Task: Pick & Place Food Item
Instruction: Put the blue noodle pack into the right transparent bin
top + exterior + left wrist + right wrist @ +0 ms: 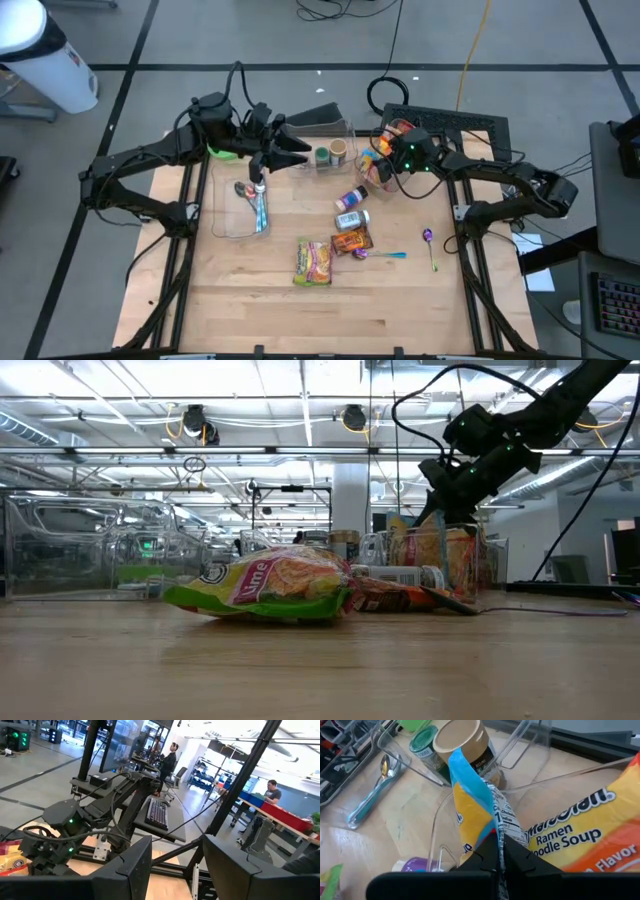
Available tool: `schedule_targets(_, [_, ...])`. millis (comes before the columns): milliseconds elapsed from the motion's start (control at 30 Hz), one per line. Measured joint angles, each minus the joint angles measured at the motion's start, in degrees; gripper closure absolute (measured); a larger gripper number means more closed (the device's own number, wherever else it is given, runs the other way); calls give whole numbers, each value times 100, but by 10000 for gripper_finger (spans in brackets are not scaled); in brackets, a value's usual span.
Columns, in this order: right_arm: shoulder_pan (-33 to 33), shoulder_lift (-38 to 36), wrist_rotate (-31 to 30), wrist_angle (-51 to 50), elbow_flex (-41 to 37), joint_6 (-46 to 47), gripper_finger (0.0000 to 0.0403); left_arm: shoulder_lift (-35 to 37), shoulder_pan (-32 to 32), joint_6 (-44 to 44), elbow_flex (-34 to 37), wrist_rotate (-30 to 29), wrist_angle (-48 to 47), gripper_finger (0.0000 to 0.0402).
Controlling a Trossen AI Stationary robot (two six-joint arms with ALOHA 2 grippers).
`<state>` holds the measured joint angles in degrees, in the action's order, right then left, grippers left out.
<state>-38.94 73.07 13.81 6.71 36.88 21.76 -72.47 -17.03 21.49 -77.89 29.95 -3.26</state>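
Observation:
My right gripper [500, 857] is shut on a yellow packet with a blue end [472, 805]. It is over a clear bin [372, 182] at the table's far right. In that bin lies an orange ramen noodle soup pack [575, 835]. In the low view the gripper [440, 510] slants down at the bin with the packet [440, 555] below it. My left gripper [303, 157] hovers level at the far left, open, with nothing between its fingers [135, 865]. A lime-green snack bag [312, 262] lies flat on the table near the middle. My right gripper pinches one end of the yellow and blue packet [496, 832] between its two shut fingers. The fingers slant down from the table's right. The packet reaches past the fingertips into the clear bin beside the ramen pack; whether its far end rests on anything is hidden.
Beside the bin stands a clear container with a green-lidded jar [424, 745] and a tan-lidded jar [462, 740]. An orange packet [352, 240], a white bottle [352, 218] and a purple-labelled bottle [350, 198] lie mid-table. A clear tray with utensils [245, 205] sits left; two spoons [430, 240] lie right.

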Motion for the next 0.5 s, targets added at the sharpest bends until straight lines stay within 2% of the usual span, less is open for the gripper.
schedule_targets(267, [-39,-8,-15,4,0,4,390,0,-1,-42,0,2,-7,215])
schedule_targets(500, [-76,-8,-17,241,2,-38,312,0,-1,-80,0,2,-123,215])
